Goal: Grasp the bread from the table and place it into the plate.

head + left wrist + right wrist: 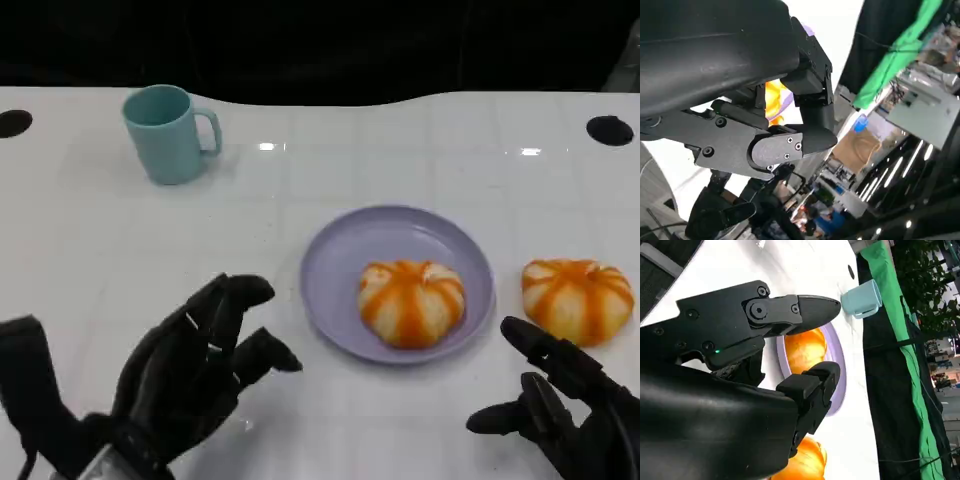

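A lilac plate [335, 262] sits mid-table with one orange-striped bread bun [411, 302] lying in it. A second bun [577, 300] lies on the white table just right of the plate. My right hand [560, 410] hovers near the front edge, just in front of that second bun, fingers spread and holding nothing. My left hand [195, 365] is raised at the front left, left of the plate, fingers apart and empty. In the right wrist view the plate [838, 365] and both buns [805, 347] [802, 462] show past my fingers [810, 310].
A teal mug [165, 133] stands at the back left, also seen as the mug [862, 299] in the right wrist view. Two dark round holes [609, 129] mark the table's far corners. The table's dark back edge runs behind.
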